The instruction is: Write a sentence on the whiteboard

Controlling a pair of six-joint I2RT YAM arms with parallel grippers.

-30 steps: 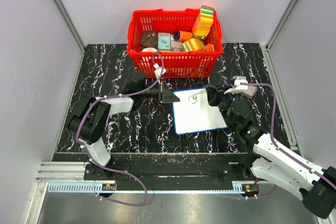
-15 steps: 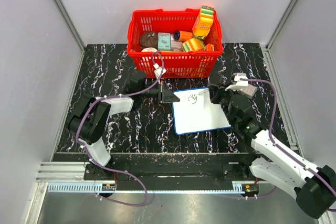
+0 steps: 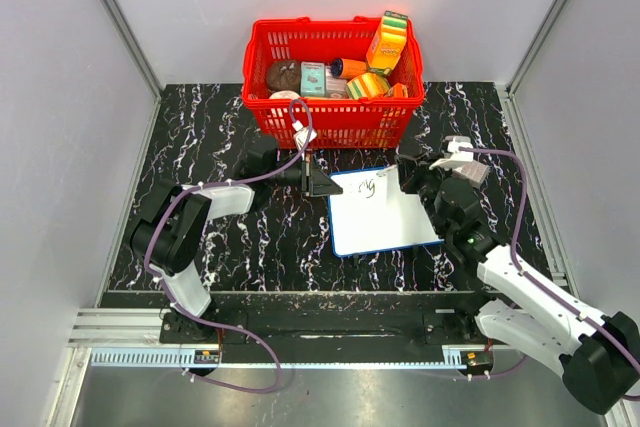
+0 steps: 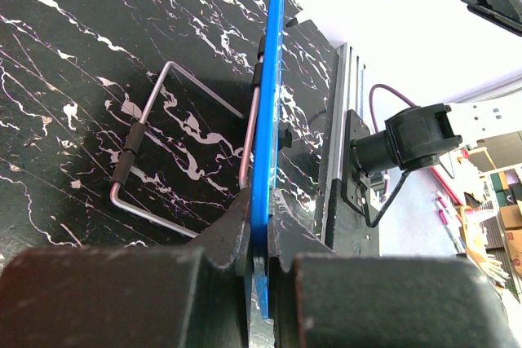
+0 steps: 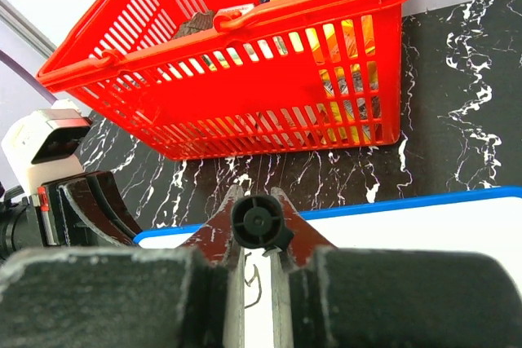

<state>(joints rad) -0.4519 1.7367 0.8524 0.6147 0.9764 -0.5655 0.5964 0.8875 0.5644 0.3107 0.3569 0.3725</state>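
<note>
Your left pincer (image 4: 261,205) clamps the whiteboard's (image 3: 390,222) left rim. Your right pincer (image 5: 258,200) pinches a black marker (image 5: 258,222) over its far right corner.

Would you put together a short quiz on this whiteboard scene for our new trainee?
1. True or false: the left gripper is clamped on the blue rim of the whiteboard.
2. What does the right gripper hold?
3. Where does the red basket stand? A: beyond the whiteboard's far edge. B: on the whiteboard. C: at its near edge.
Key: 1 true; 2 a black marker; 3 A.
</note>
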